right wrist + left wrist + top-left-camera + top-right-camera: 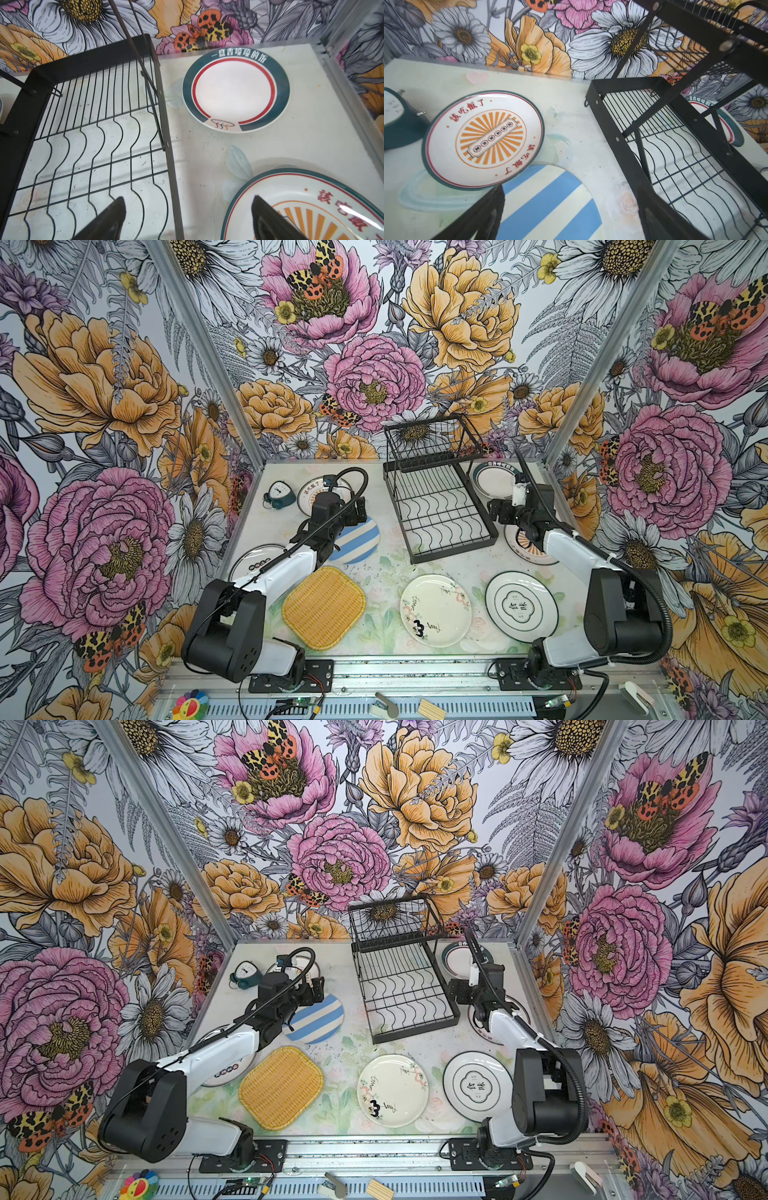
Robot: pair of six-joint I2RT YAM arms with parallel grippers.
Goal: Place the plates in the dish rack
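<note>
Several plates lie flat on the table around the black wire dish rack [453, 552], whose slots hold nothing. My left gripper [360, 509] [571, 218] hangs open over the far rim of the blue-and-white striped plate [358, 542] [546, 203], next to a sunburst plate [483, 139]. My right gripper [495, 509] [188, 209] is open too. One of its fingers is over the rack's right edge [168, 145], the other over a second sunburst plate [311, 207]. A teal-rimmed plate [234, 91] lies beyond. In front lie the yellow woven plate [323, 608], a scribbled white plate [435, 610] and a ringed plate [521, 605].
A teal alarm clock [276, 493] stands at the back left beside the sunburst plate. Another plate [251, 562] lies partly under the left arm. Floral walls close in the table on three sides. The rack's raised shelf [428, 439] stands at the back.
</note>
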